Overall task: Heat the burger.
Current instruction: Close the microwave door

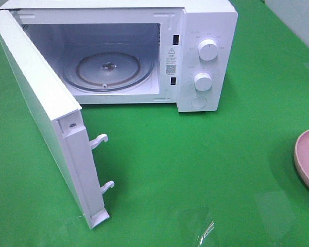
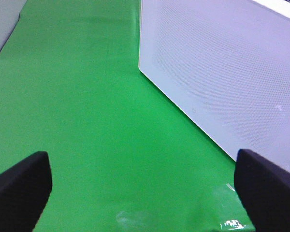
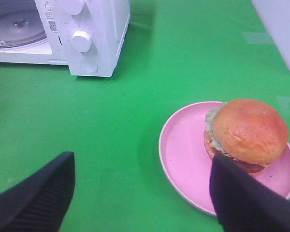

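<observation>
1. Burger (image 3: 245, 136) sits on the pink plate (image 3: 183, 154), off-centre toward one rim, out on the green tabletop (image 1: 221, 170) to the right of the microwave (image 1: 206, 56) and well apart from it. In the high view only an edge of the plate shows at the right border, so we place the burger from the right wrist view.
2. We see the microwave door (image 1: 36, 113) swung fully open and the glass turntable (image 1: 108, 69) bare, so the oven looks ready to receive.
3. Our right hand (image 3: 140, 193) hovers near the plate with its jaws spread wide and nothing between them; one finger overlaps the plate's near rim in the picture, though we cannot tell whether it touches.
4. Our left hand (image 2: 145, 193) is also wide and empty, well above the tabletop beside the outer face of the open door.
5. We judge the step in hand to be the grasp. To do it well, we should centre the right hand on the bun, come down evenly, and close gently at the bun's sides so the layers stay stacked.
6. We should keep the left hand clear of the door's swing.
</observation>
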You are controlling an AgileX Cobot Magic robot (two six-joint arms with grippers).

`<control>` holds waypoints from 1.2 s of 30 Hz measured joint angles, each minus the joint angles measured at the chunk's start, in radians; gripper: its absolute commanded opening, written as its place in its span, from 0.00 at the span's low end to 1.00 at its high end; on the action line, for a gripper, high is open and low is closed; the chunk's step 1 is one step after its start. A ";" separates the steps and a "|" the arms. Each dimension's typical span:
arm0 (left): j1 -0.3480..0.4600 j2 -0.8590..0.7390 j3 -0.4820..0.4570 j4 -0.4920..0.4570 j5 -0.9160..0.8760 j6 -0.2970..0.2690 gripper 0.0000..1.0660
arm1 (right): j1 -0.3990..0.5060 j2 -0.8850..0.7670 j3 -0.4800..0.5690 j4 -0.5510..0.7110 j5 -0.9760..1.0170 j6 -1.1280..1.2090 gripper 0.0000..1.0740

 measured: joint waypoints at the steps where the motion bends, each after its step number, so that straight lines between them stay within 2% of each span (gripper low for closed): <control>1: 0.000 0.000 0.000 0.000 0.000 0.000 0.88 | 0.000 0.000 0.000 0.000 0.000 0.000 0.68; 9: 0.000 -0.001 -0.006 0.000 -0.018 0.000 0.86 | 0.000 0.000 0.000 0.000 0.000 0.000 0.68; 11: 0.000 0.003 -0.022 -0.002 -0.082 0.000 0.78 | 0.000 0.000 0.000 0.000 0.000 0.000 0.68; 12: 0.000 0.003 -0.022 -0.002 -0.082 0.000 0.78 | 0.000 0.000 0.000 0.000 0.000 0.000 0.68; 13: 0.000 0.020 -0.023 -0.003 -0.116 0.000 0.71 | 0.000 0.000 0.000 0.000 0.000 0.000 0.68; 14: 0.000 0.020 -0.023 -0.003 -0.116 0.000 0.71 | 0.000 0.000 0.000 0.000 0.000 0.000 0.68; 15: 0.000 0.049 -0.023 -0.003 -0.147 0.000 0.63 | 0.000 0.000 0.000 0.000 0.000 0.000 0.68; 16: 0.000 0.049 -0.023 -0.003 -0.147 0.000 0.63 | 0.000 0.000 0.000 0.000 0.000 0.000 0.68; 17: 0.000 0.088 -0.023 -0.003 -0.187 0.000 0.54 | 0.000 0.000 0.000 0.000 0.000 0.000 0.68; 18: 0.000 0.088 -0.023 -0.003 -0.187 0.000 0.54 | 0.000 0.000 0.000 0.000 0.000 0.000 0.68; 19: 0.000 0.127 -0.023 -0.003 -0.229 0.000 0.47 | 0.000 0.000 0.000 0.000 0.000 0.000 0.68; 20: 0.000 0.127 -0.023 -0.003 -0.229 0.000 0.47 | 0.000 0.000 0.000 0.000 0.000 0.000 0.68; 21: 0.000 0.171 -0.023 -0.003 -0.278 0.000 0.37 | 0.000 0.000 0.000 0.000 0.000 0.000 0.68; 22: 0.000 0.171 -0.023 -0.003 -0.278 0.000 0.37 | 0.000 0.000 0.000 0.000 0.000 0.000 0.68; 23: 0.000 0.214 -0.022 -0.003 -0.324 0.000 0.24 | 0.000 0.000 0.000 0.000 0.000 0.000 0.68; 24: 0.000 0.214 -0.022 -0.003 -0.324 0.000 0.24 | 0.000 0.000 0.000 0.000 0.000 0.000 0.68; 25: 0.000 0.254 -0.010 -0.004 -0.374 0.000 0.11 | 0.000 0.000 0.000 0.000 0.000 0.000 0.68; 26: 0.000 0.274 -0.001 -0.005 -0.400 0.000 0.04 | 0.000 0.000 0.000 0.000 0.000 0.000 0.68; 27: 0.000 0.274 -0.001 -0.005 -0.400 0.000 0.04 | 0.000 0.000 0.000 0.000 0.000 0.000 0.68; 28: 0.000 0.310 0.020 -0.007 -0.457 0.000 0.00 | 0.000 0.000 0.000 0.001 0.000 0.000 0.68; 35: 0.000 0.381 0.095 -0.010 -0.671 0.000 0.00 | 0.000 0.000 0.000 0.001 0.000 0.000 0.68; 36: 0.000 0.406 0.124 -0.011 -0.758 0.000 0.00 | 0.000 0.000 0.000 0.001 0.000 0.000 0.68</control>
